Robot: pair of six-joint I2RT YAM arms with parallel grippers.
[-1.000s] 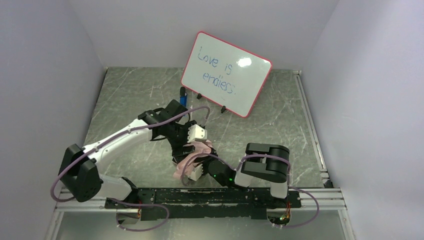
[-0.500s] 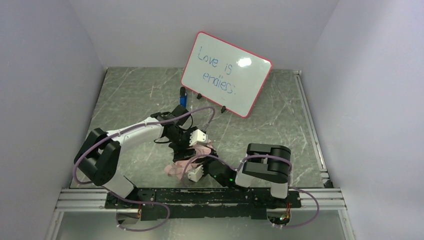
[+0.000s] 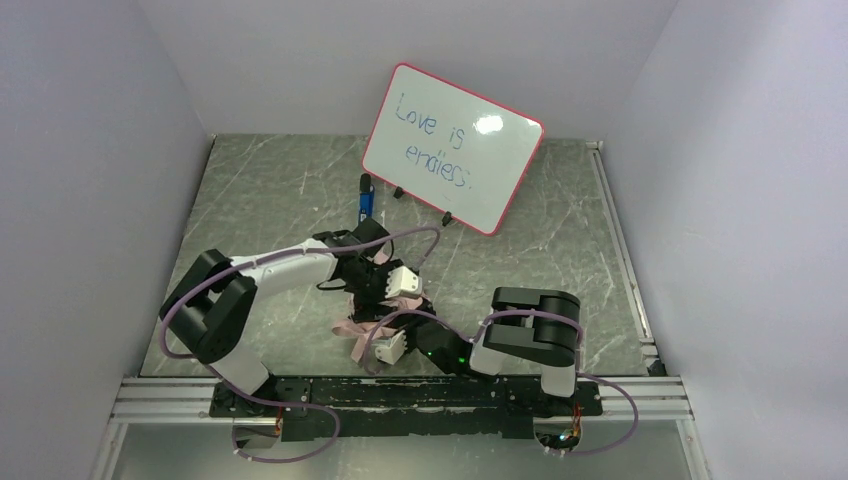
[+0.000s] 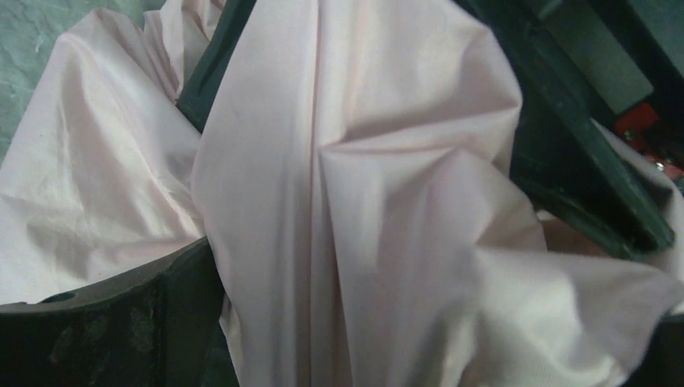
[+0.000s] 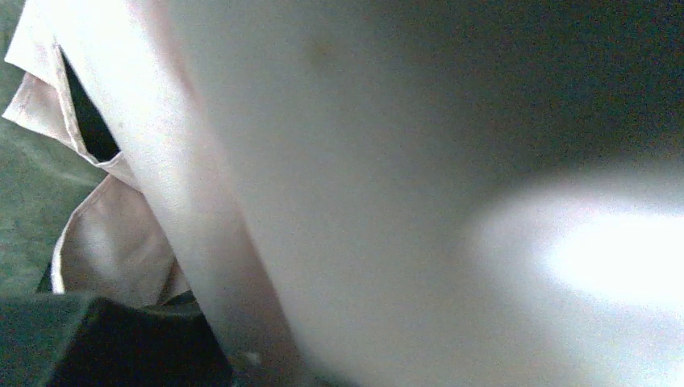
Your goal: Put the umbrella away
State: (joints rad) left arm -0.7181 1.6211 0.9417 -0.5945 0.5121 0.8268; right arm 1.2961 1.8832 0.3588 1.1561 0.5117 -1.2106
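Your umbrella (image 3: 350, 328) lies crumpled on the grey marbled desk (image 3: 260, 190), on the near side of the red-framed whiteboard (image 3: 452, 148), its thin pale pink cloth in soft creased folds. The left pincer (image 3: 392, 298) stands apart, with its matte black fingers (image 4: 105, 322) either side of a bunched fold. The right pincer (image 3: 388, 345) is pressed into blurred cloth; it seems to be clamped.

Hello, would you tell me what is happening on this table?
The left pincer and the right pincer are both working on a pink umbrella near the front of the table. Its loose fabric fills both wrist views; the left pincer is open, while the right one seems to be gripping. The fabric lies crumpled, not yet bundled. A whiteboard leans at the back.
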